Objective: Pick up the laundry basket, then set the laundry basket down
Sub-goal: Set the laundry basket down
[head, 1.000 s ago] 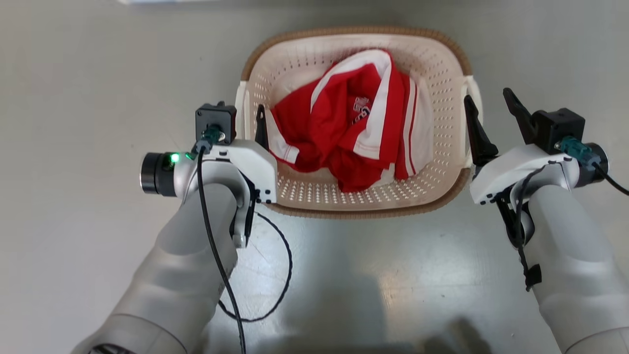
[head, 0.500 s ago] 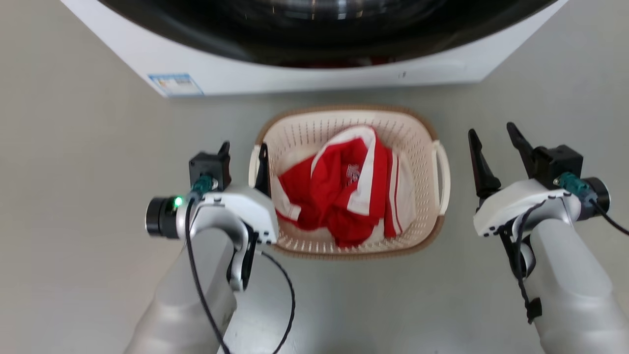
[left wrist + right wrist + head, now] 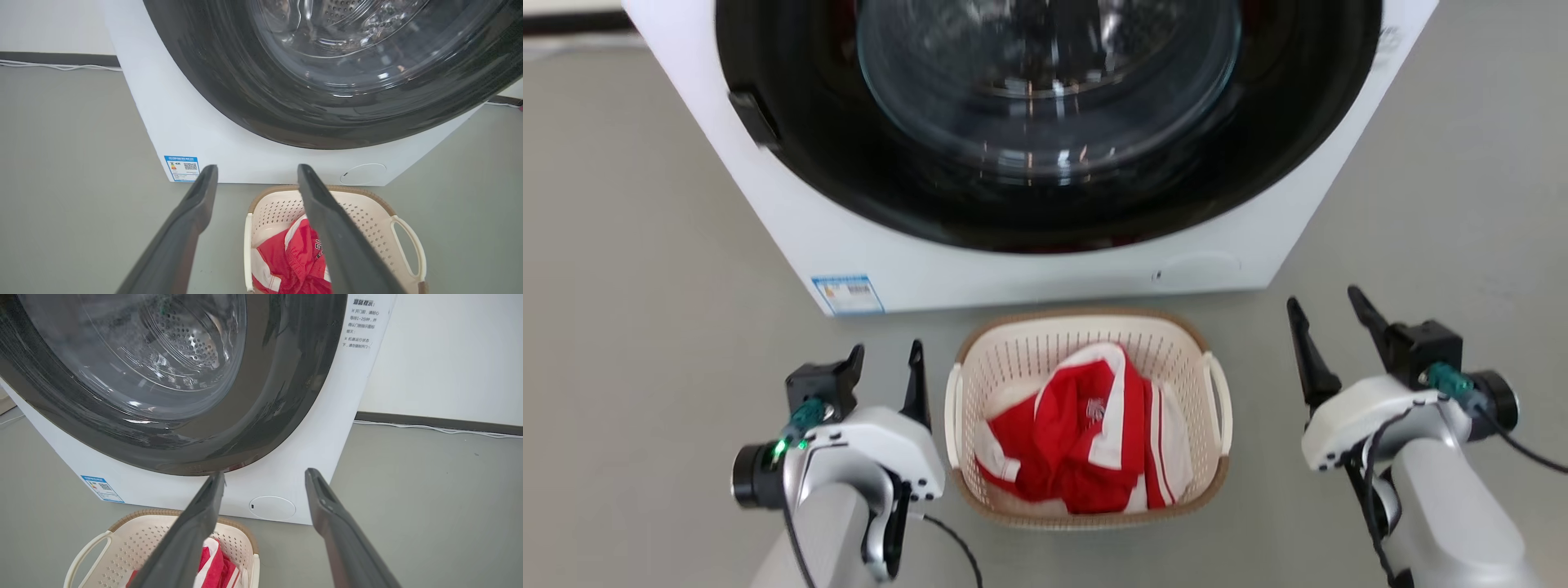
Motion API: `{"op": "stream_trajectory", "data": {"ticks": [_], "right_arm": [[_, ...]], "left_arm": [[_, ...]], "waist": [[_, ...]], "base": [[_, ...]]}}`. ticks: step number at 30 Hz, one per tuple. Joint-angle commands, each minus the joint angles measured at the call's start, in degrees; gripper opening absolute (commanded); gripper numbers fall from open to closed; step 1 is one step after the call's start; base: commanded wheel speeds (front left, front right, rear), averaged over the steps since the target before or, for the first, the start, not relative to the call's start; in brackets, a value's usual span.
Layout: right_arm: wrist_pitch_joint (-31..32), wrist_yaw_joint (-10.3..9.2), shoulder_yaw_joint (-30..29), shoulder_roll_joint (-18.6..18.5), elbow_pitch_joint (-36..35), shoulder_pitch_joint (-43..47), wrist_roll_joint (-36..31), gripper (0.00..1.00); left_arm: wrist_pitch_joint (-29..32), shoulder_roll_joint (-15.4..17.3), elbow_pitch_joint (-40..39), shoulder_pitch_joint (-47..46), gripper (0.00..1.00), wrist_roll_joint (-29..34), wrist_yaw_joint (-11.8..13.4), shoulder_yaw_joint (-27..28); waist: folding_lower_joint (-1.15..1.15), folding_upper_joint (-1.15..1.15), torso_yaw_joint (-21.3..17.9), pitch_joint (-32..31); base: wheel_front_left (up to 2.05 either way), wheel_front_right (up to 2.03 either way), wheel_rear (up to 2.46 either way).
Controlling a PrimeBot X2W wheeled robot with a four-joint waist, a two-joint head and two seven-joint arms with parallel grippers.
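From the head, looking steeply down onto washer (image 3: 1013, 273) front and basket (image 3: 1083, 314) on floor (image 3: 621, 327); from each wrist, low and close, facing washer (basket shared at bottom edges).

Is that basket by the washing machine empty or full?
Partly full: the laundry basket holds a crumpled red-and-white garment, with bare perforated wall showing around it.

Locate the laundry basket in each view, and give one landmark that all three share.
Head view: laundry basket at bottom centre, on the floor before the washer.
Left wrist view: laundry basket at the bottom edge, right of centre.
Right wrist view: laundry basket in the bottom left corner.
Shared landmark: the blue label on the washer's lower corner, beyond the basket's far rim.
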Motion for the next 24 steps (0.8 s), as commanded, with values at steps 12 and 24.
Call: {"op": "stream_trajectory", "data": {"ticks": [12, 24], "right_arm": [[-0.6, 0.33, 0.9, 1.5, -4.1, 7.3, -1.9, 1.00], [-0.6, 0.33, 0.7, 2.0, -9.2, 13.5, -1.9, 1.00]], "left_arm": [[-0.4, 0.9, -6.2, 9.2, 1.00, 3.2, -2.3, 8.2], [-0.4, 0.9, -12.7, 16.8, 1.00, 3.1, -2.8, 12.0]], "waist": [[0.00, 0.00, -1.1, -11.3], [0.00, 0.00, -1.6, -14.4]], "base": [[0.00, 0.00, 0.00], [0.00, 0.00, 0.00]]}}
